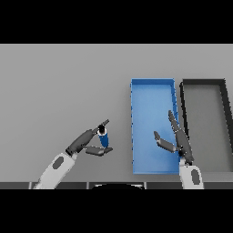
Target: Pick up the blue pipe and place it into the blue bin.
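Note:
The blue pipe (pixel 104 138) is a short blue tube with a pale open end, standing between the fingers and thumb of my left hand (pixel 85 142), left of the blue bin. My left hand's fingers and thumb are open round it. The blue bin (pixel 136 136) is a long shallow tray right of centre. My right hand (pixel 178 140) hovers over the bin's right wall, fingers straight and thumb spread, holding nothing.
A black bin (pixel 226 109) of like size stands directly right of the blue bin, side by side. Grey table (pixel 59 86) stretches to the left and behind.

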Robot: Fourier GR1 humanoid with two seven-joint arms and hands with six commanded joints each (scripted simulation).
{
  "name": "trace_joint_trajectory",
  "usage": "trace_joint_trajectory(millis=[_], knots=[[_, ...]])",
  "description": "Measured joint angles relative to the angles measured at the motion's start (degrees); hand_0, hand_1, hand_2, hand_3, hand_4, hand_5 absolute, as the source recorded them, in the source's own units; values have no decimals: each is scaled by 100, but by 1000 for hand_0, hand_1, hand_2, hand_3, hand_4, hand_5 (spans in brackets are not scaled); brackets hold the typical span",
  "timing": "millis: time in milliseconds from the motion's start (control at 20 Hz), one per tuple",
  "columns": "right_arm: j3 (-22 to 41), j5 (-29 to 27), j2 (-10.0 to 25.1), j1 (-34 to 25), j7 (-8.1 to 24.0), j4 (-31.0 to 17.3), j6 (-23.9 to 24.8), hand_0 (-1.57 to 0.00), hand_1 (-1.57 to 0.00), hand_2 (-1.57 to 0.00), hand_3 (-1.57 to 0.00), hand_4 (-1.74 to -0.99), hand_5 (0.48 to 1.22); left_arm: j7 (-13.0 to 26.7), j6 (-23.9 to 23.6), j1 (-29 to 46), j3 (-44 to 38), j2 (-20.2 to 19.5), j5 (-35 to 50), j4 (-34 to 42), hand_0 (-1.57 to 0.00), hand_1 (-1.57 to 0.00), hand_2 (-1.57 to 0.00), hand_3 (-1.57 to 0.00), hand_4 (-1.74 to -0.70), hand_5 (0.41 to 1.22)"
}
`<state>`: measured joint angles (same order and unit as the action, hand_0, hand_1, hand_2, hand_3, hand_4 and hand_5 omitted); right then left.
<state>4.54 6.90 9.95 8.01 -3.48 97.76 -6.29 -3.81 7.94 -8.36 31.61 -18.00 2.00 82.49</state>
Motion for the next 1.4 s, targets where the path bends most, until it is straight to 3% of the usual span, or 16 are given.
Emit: trace_joint_trajectory(millis=[100,250,350,400,450,550,650,750,800,850,1000,1200,1400], knots=[[6,32,-27,14,82,8,45,1,1,1,1,-1323,665,-79,-120,-82,96,128,-189,-50,1,1,1,1,-1160,491],[16,38,-51,37,52,33,60,1,1,1,1,-1321,664,-117,3,-198,71,383,0,-294,1,1,-24,-17,-1215,536],[21,24,-48,73,-4,5,25,1,1,1,1,-1320,664,-184,69,-243,32,540,167,-350,-3,-89,-208,-197,-1275,607],[-3,10,-26,29,76,31,34,1,1,1,1,-1319,663,-200,35,-276,22,614,159,-436,-93,-246,-390,-472,-1306,730],[1,-2,-38,28,32,33,30,1,1,1,1,-1322,666,-155,67,-214,40,678,244,-397,-340,-501,-626,-692,-1389,828],[28,21,-31,114,-67,66,10,1,1,1,1,-1313,665,-166,95,-220,-42,829,375,-512,-783,-886,-966,-979,-1509,969],[-26,13,31,66,-14,39,13,1,1,1,1,-1310,665,-273,187,-139,-6,887,375,-468,-1067,-1133,-1184,-1183,-1589,1060],[3,43,-7,9,29,0,31,1,1,1,1,-1302,666,-305,132,-143,53,906,300,-446,-1248,-1290,-1323,-1306,-1639,1118],[31,58,-22,26,-26,16,27,1,1,1,1,-1294,666,-582,63,-87,92,862,222,-446,-1313,-1347,-1373,-1351,-1656,1139],[8,81,23,-22,46,69,57,1,1,1,1,-1288,664,-413,36,-117,97,853,242,-404,-1364,-1391,-1412,-1381,-1670,1155],[37,139,-27,-110,140,-19,99,1,1,1,1,-1279,656,-482,-22,-106,183,912,256,-195,-1465,-1479,-1490,-1430,-1698,1187],[-10,111,27,-80,-30,-66,60,1,1,1,1,-1275,666,-558,-47,-314,173,977,386,261,-1528,-1533,-1538,-1449,-1717,1207],[43,268,51,-71,-70,-123,93,1,1,1,1,-1275,683,-204,-13,-552,240,1059,508,634,-1553,-1556,-1557,-1449,-1723,1215]])
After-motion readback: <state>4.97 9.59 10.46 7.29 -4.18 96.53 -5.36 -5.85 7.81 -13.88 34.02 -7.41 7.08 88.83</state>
